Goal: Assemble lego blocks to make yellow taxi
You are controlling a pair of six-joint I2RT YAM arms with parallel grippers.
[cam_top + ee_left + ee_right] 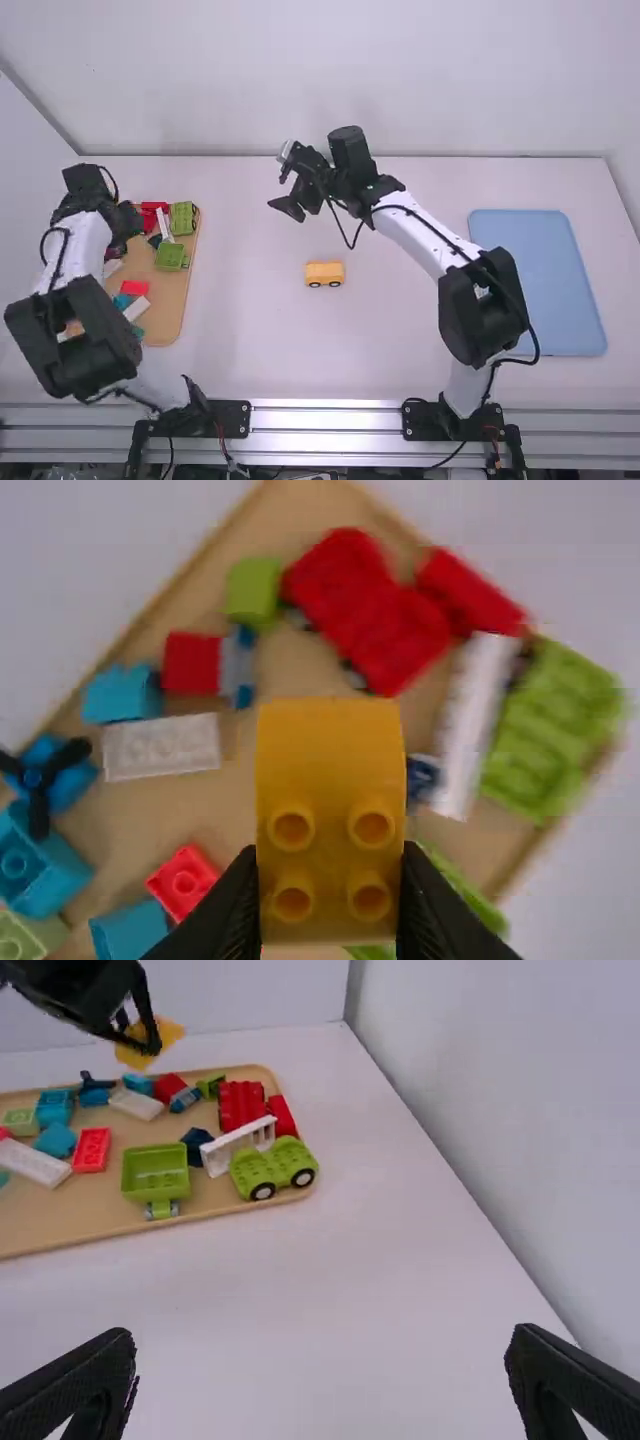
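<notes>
Over the wooden board at the left, my left gripper (124,222) holds a yellow block; in the left wrist view this block (330,735) has its hollow studs showing, and the left gripper (328,905) is shut on it. The same yellow block (150,1045) hangs above the board's far side in the right wrist view. A yellow car piece (324,270) with dark wheels stands on the table near the middle. Farther from the camera than the car and slightly left of it, my right gripper (279,184) is over the table; in its wrist view the right gripper (320,1375) is open with nothing between its fingers.
The wooden board (167,318) carries red, green, white and blue pieces, among them a green wheeled piece (272,1168) and a white fence-like piece (240,1144). A blue tray (538,280) lies at the right. Walls stand behind and beside the table.
</notes>
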